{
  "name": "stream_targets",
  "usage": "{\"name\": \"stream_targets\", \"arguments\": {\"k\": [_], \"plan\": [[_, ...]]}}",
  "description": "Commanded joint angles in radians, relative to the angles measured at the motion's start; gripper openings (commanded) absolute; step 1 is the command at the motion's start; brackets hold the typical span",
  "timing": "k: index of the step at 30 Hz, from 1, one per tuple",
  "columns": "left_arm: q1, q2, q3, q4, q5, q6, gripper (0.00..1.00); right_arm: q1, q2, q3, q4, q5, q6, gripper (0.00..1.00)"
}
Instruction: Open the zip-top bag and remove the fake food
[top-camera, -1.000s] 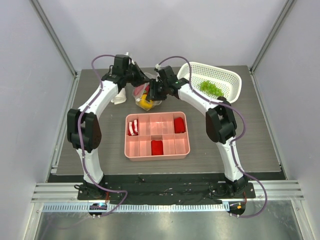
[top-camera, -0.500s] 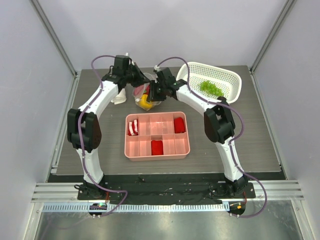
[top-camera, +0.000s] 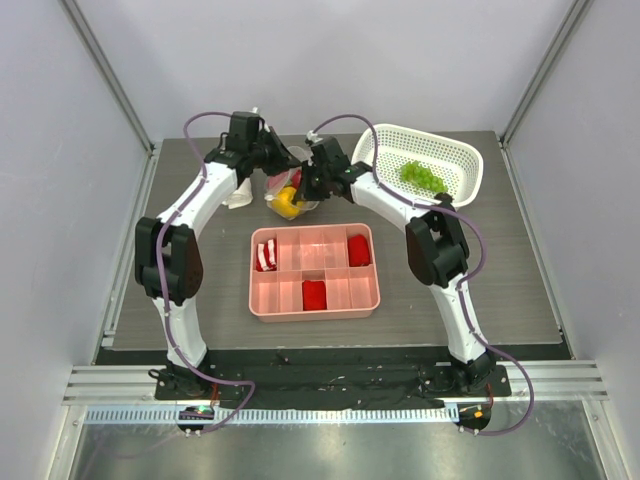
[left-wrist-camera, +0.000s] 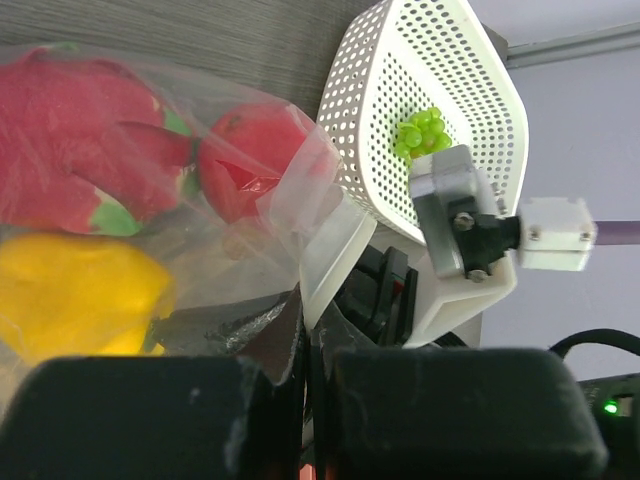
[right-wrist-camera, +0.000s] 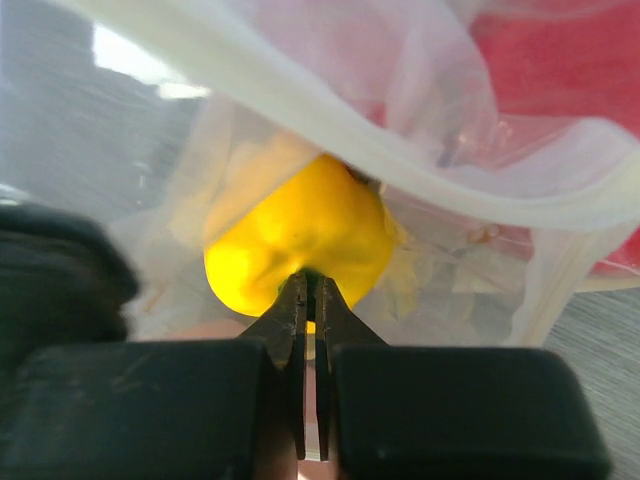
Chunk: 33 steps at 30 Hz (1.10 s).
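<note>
Pale grey walls close in a dark wood-grain bench (top-camera: 500, 290), seen from above with both arm bases at the bottom edge of the frame. Each arm rises from its base, bows outward at the elbow and bends back in, so the two form an arch whose wrists meet at the upper middle of the frame. There the bag (top-camera: 287, 197) lies on the bench just behind a pink tray (top-camera: 262, 300), with a white cloth (top-camera: 238, 198) just to its left. The left fingers (top-camera: 277, 165) reach the bag from the upper left and the right fingers (top-camera: 305, 183) from the right. In the left wrist view the left fingers (left-wrist-camera: 305, 335) are pressed together at the bottom of the frame, pinching a fold of the clear film. Through it show a yellow pepper (left-wrist-camera: 70, 300) at lower left, a red fruit with green tips (left-wrist-camera: 90, 150) above it and a red round piece (left-wrist-camera: 250, 165) beside that. In the right wrist view the right fingers (right-wrist-camera: 310, 300) are likewise closed, with only a hairline gap, nipping the green stem of the yellow pepper. The pepper, the red fruit and the red round piece are all inside the bag. A white basket (top-camera: 465, 160) holding green grapes (top-camera: 420, 177) sits at the upper right. The tray carries two red blocks (top-camera: 314, 295) and a striped piece (top-camera: 266, 256).
</note>
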Motion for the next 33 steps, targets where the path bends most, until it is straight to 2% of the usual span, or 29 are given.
{"name": "stream_targets", "arguments": {"k": [1, 13, 19, 25, 30, 33], "plan": [[-0.014, -0.046, 0.003, 0.037, 0.036, -0.002, 0.00, 0.015, -0.075, -0.037, 0.043, 0.022, -0.013, 0.01], [-0.012, -0.067, -0.040, 0.023, 0.023, 0.028, 0.00, 0.000, -0.161, 0.129, -0.154, 0.186, -0.079, 0.01], [-0.014, -0.069, -0.043, 0.017, 0.023, 0.035, 0.00, -0.019, -0.216, 0.157, -0.197, 0.184, -0.082, 0.01], [-0.008, -0.053, 0.005, -0.005, 0.012, 0.036, 0.00, -0.042, -0.297, 0.201, -0.313, 0.158, -0.071, 0.01], [-0.008, -0.047, 0.016, 0.001, 0.023, 0.021, 0.00, -0.128, -0.380, 0.148, -0.336, 0.119, -0.014, 0.01], [-0.008, -0.053, 0.011, 0.001, 0.024, 0.018, 0.00, -0.200, -0.402, 0.141, -0.347, 0.152, -0.011, 0.01]]}}
